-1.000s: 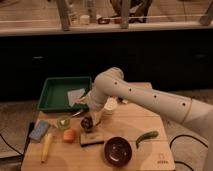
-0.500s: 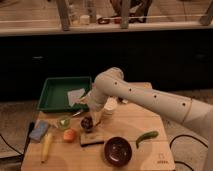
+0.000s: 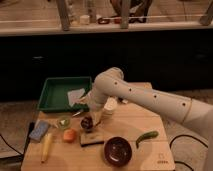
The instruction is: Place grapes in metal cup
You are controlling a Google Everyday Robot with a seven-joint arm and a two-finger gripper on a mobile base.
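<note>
My white arm reaches in from the right, and the gripper (image 3: 96,119) points down over the middle of the wooden table (image 3: 150,155). Right at its tip sits a small dark rounded thing that looks like the grapes (image 3: 87,122), just above a flat tan block (image 3: 91,138). I cannot tell whether the gripper holds the grapes or only touches them. I cannot make out the metal cup; it may be hidden behind the gripper and wrist. A white cup (image 3: 109,106) stands just behind the gripper.
A dark maroon bowl (image 3: 118,150) is at the front. A green pepper (image 3: 146,136) lies right of it. An orange fruit (image 3: 70,135), a kiwi half (image 3: 63,121), a banana (image 3: 46,146) and a blue sponge (image 3: 40,130) lie at the left. A green tray (image 3: 57,95) with white paper is at the back left.
</note>
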